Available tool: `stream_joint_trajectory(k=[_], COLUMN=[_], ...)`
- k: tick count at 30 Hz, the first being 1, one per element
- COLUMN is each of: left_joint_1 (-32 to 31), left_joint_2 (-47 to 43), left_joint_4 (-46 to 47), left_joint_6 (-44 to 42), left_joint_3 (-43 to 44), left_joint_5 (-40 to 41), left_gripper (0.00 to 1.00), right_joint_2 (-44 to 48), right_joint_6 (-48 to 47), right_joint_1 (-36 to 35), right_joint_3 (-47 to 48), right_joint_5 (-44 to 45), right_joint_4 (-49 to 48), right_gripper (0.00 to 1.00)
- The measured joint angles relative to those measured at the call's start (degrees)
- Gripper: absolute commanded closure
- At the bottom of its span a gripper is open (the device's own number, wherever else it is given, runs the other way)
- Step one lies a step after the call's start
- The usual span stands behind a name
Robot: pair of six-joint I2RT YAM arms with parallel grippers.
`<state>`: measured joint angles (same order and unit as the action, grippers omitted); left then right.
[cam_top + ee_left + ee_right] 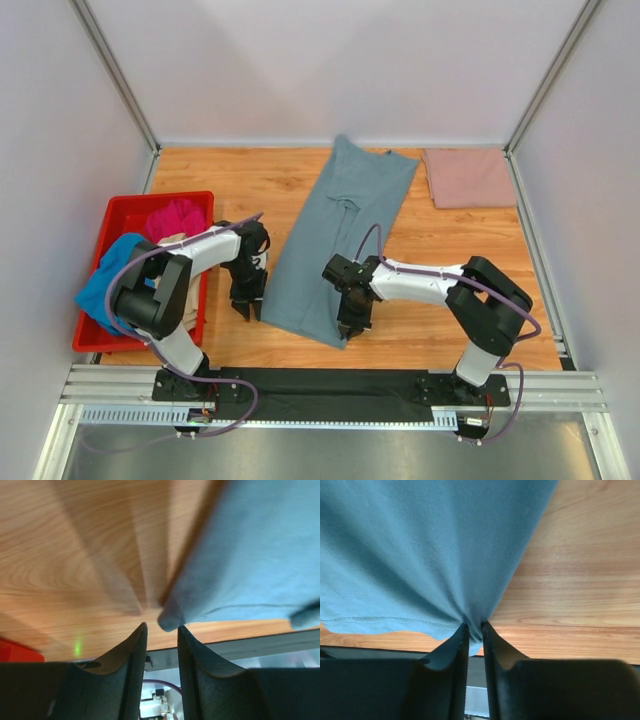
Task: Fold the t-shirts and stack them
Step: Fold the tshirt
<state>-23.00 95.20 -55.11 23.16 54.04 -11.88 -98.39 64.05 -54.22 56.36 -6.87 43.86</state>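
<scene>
Holding a magenta shirt (175, 217) and a blue shirt (105, 282), the red bin (122, 208) sits left of the spread grey shirt (338, 232). Wrist views alone show the right gripper (475, 628) pinching its hem, the left gripper (162, 630) gaping at its corner.

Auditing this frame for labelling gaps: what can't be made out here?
Top view: left arm covers part of the shirts in the red bin.
Left wrist view: blur hides whether the left gripper touches the grey-blue shirt.
Right wrist view: frame edges crop that shirt.

Wooden table (240, 185), grey-blue t-shirt (340, 230) lengthwise mid-table, folded pink t-shirt (468, 178) (far right corner), red bin (128, 215) left
</scene>
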Motion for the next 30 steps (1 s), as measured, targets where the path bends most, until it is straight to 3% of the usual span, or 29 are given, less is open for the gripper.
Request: stream_joint_trajectory(k=[3,9,15,20,25,30], left_joint_1=[0.0,0.0,0.0,-3.0,-6.8,-8.6], left_joint_2=[1.0,0.3,-6.5,-7.6,-7.5,-6.8], left_joint_4=[-1.1,-3.7,-3.5,0.4,3.4,5.5], left_joint_6=[0.8,2.1,2.2,2.3,3.6,5.6], left_joint_3=[0.0,1.2,2.0,-0.2,-3.5,-4.8], left_joint_5=[3.0,5.1,-4.9,-14.8,-19.9,-21.1], left_gripper=[0.63,0.57,0.47,0.45,0.44,0.48], right_joint_2=[0.4,3.0,7.8,13.2,18.5,23.1], right_joint_6=[0.1,0.2,0.2,0.7,1.6,1.8], right_joint_1=[-0.1,-1.3,-1.7,-1.8,-1.9,-1.9], right_joint_3=[-0.4,-2.4,-5.9,-10.1,-13.2,-13.6], right_joint_5=[0.4,2.6,4.9,5.5,5.8,5.8], right_joint_4=[-0.1,1.0,4.9,7.5,10.1,11.0], right_gripper=[0.98,1.00,1.00,0.94,0.74,0.72])
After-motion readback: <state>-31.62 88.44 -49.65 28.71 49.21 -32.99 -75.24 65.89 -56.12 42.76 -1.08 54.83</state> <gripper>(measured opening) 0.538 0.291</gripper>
